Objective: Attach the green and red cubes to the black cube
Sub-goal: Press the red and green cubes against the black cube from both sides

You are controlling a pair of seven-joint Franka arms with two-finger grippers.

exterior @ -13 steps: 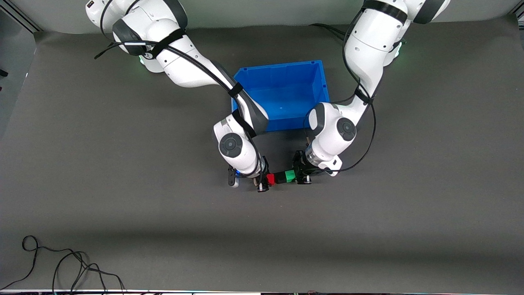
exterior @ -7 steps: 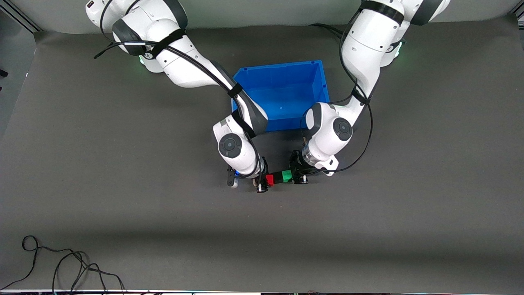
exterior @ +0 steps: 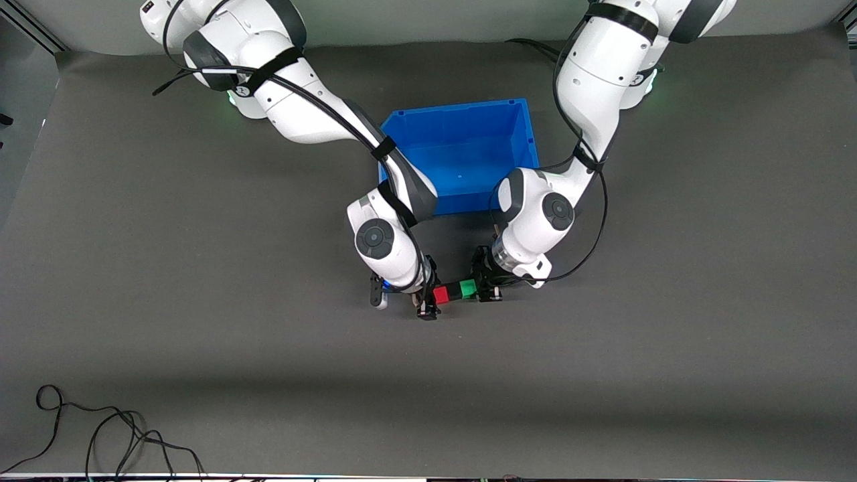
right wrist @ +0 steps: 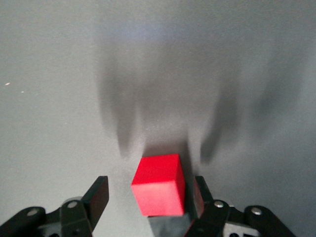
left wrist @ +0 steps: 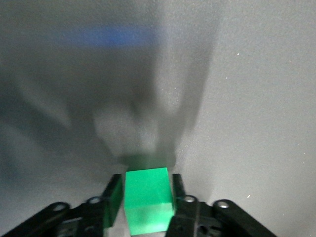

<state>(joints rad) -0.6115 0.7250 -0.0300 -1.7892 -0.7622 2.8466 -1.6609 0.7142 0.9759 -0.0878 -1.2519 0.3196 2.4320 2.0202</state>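
Bright red plastic cube (exterior: 440, 294), matte black cube (exterior: 454, 291), bright green plastic cube (exterior: 469, 288). Deep blue plastic bin (exterior: 529, 127). Dark grey table mat (exterior: 201, 321). White arms, black grippers.

A dark grey table (exterior: 669, 335) is carrying a blue bin (exterior: 455, 107) at centre; a black cable (exterior: 100, 435) is lying at seven o'clock.

green cube (left wrist: 147, 200): smooth plastic, slight sheen
red cube (right wrist: 159, 191): smooth plastic
blue bin (exterior: 462, 122): glossy plastic
table (exterior: 201, 301): matt grey covering
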